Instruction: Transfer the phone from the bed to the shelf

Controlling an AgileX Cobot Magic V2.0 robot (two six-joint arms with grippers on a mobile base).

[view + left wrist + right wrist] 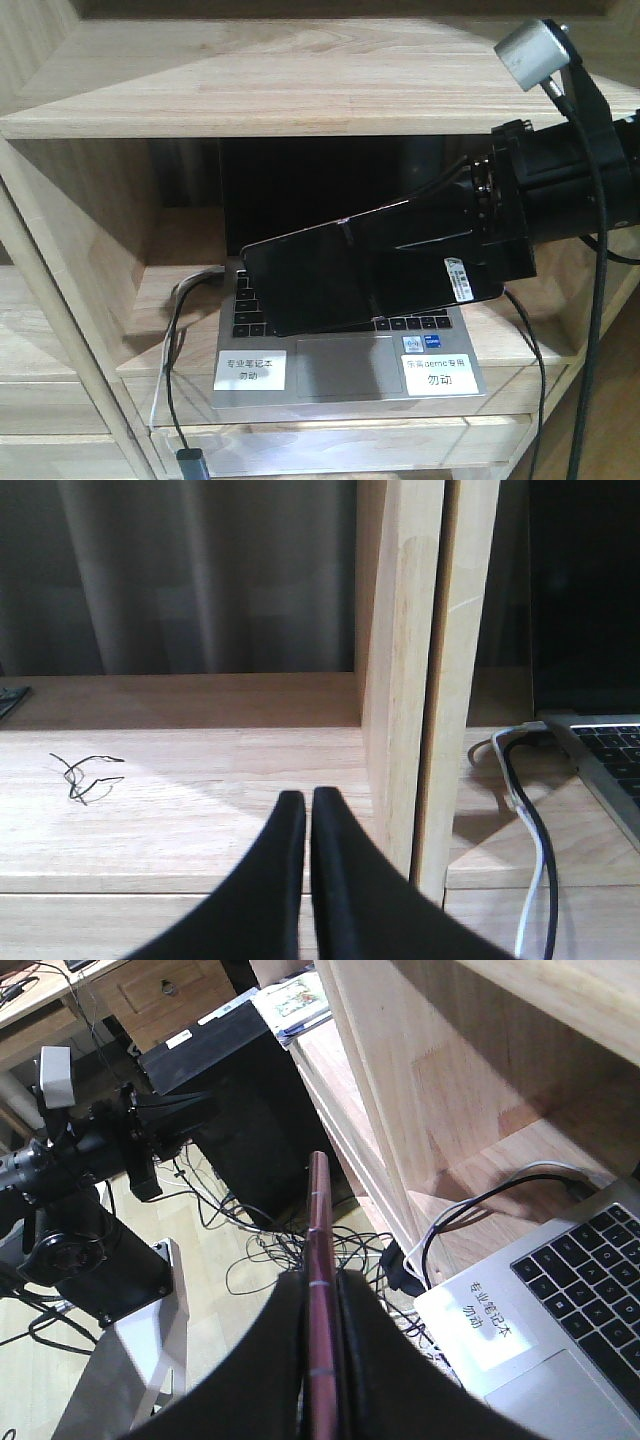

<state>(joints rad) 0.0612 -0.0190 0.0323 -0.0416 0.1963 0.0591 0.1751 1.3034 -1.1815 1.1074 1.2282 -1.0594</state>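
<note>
The right gripper (432, 236) has its jaws clamped on the phone (350, 270), pinching its thin pinkish rim. The phone juts out ahead of the jaws, tilted, inside a compartment of the shelf (300, 90) and above the keyboard of the open laptop (340, 375) below them. Whether phone and laptop touch is unclear. The left gripper (307, 800) has its jaws pressed nearly together on nothing, with the shelf's upright board just right of them.

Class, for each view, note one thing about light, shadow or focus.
Front view: deep shadow fills the shelf behind the laptop. Left wrist view: left gripper is a dark silhouette; bright patch on the shelf. Right wrist view: right gripper dark and featureless around the phone.
</note>
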